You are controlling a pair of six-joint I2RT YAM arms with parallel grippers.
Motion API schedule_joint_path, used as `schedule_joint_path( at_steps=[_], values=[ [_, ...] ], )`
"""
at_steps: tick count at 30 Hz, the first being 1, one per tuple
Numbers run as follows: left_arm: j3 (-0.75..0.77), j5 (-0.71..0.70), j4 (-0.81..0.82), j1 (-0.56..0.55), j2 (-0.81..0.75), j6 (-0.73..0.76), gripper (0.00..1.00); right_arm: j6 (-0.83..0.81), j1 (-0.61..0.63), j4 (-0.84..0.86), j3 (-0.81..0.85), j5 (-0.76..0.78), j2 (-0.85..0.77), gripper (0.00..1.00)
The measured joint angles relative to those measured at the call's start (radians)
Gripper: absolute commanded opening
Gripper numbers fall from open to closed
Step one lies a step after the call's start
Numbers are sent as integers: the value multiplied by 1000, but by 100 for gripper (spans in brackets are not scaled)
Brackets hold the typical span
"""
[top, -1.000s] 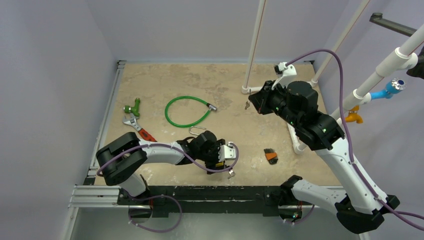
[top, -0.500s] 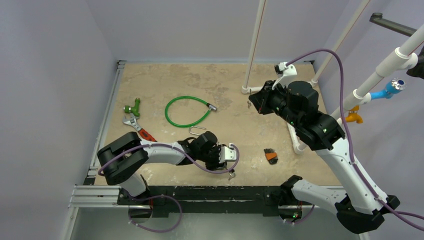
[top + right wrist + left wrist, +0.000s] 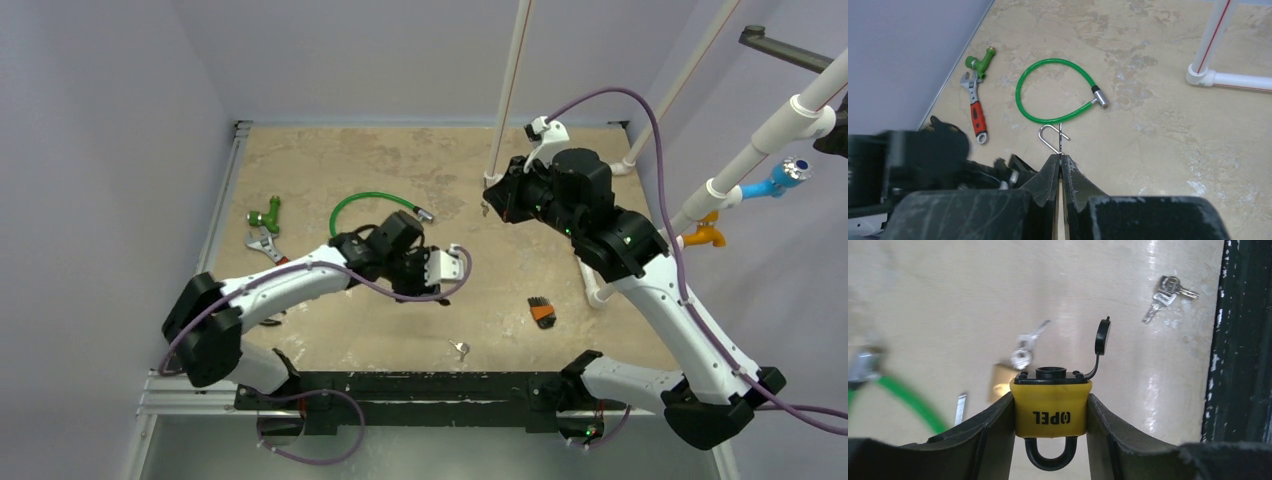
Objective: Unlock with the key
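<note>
Lock: yellow padlock (image 3: pixel 1050 412) marked OPEL, black shackle, raised over the middle of the worktop (image 3: pixel 330 160).
Lock pose: shackle points back toward the wrist and the keyhole end faces away. Its black dust cap is flipped open on a tether to one side.
Left claw: the left claw (image 3: pixel 1050 399) pinches the padlock, one finger flat on each side of the body.
Right claw: the right claw (image 3: pixel 1060 161) is pressed together, up over the back right of the worktop, close to the pipe frame (image 3: pixel 1228 80).
Key: a small grey key (image 3: pixel 487 209) sticks out of the right claw's tips. In the right wrist view it shows only as a thin edge-on strip.
Gap: the key and padlock are well apart, with bare worktop between the two claws.
Loose keys: a bunch of loose keys (image 3: pixel 1168 290) lies at the near edge, just beside the black rail.
Blurred: a second key (image 3: pixel 1025 345) and a brass piece (image 3: pixel 998 385) lie beyond the padlock, too smeared to make out.
Cable: a green cable (image 3: pixel 1098 96) lies looped near the worktop's middle, with a silver hook (image 3: pixel 1048 136) just beside it.
Left edge: a wrench (image 3: pixel 979 120) lies flat with a green nozzle (image 3: pixel 979 61) near its head.
Right side: a small orange tool (image 3: pixel 541 311) lies near the pipe frame.
</note>
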Motion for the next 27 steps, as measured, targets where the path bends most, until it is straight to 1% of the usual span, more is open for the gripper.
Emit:
schedule_joint_path(
  at_steps=[2,4,7,9,12,14,19,24,27],
  values=[
    [72,10,-98,49,-76,66,0,-4,0,-4,20,-28,29,0],
    [109,14,-196,93,-207,167,0,-10,0,-5,35,-64,48,0],
    [128,64,-305,116,-414,290,0,-24,0,-7,40,-124,53,0],
    [128,108,-345,116,-525,357,0,-38,0,-9,47,-177,50,0],
    [129,153,-357,116,-621,426,0,-60,0,-10,58,-267,50,0],
    [142,162,-364,116,-644,456,0,-79,0,-10,60,-337,50,0],
    [205,164,-416,116,-627,547,0,-113,2,-8,60,-510,50,0],
    [302,136,-504,116,-596,674,0,-122,15,-5,60,-619,53,0],
    [348,109,-512,116,-568,746,0,-127,33,-3,60,-661,66,0]
  ],
)
